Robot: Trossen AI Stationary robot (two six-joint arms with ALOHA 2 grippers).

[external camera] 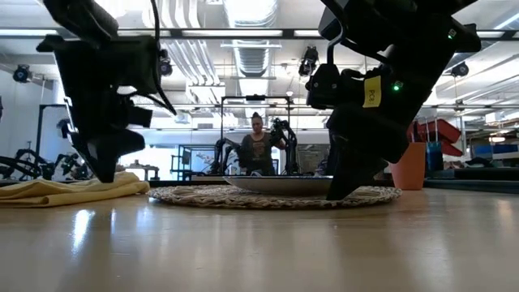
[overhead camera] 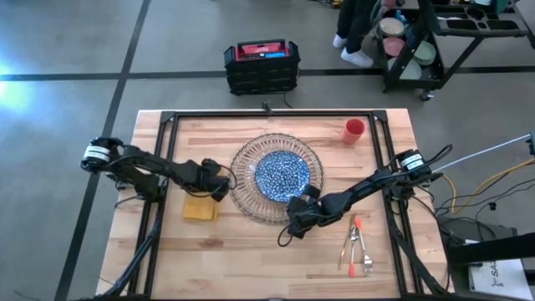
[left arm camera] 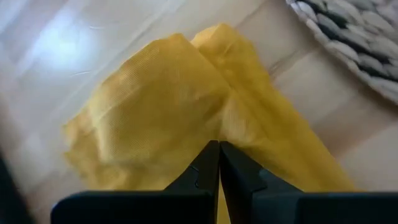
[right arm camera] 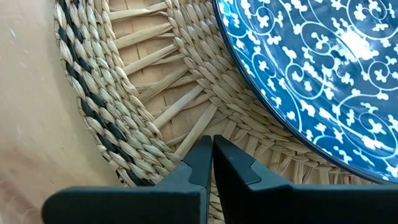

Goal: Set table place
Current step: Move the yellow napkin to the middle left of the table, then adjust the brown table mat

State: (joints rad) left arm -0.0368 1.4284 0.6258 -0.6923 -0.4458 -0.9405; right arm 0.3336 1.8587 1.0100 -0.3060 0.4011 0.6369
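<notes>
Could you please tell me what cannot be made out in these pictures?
- Cutlery: high view, too small to tell the pieces apart.
- Napkin: high view, its far corner is hidden under the left hand.
- Woven charger: right wrist view, cut off by the picture's edges.
- Red cup: low view, partly behind the right arm.

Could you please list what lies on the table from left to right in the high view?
Yellow napkin → woven charger with the blue-patterned plate on it → red cup.
</notes>
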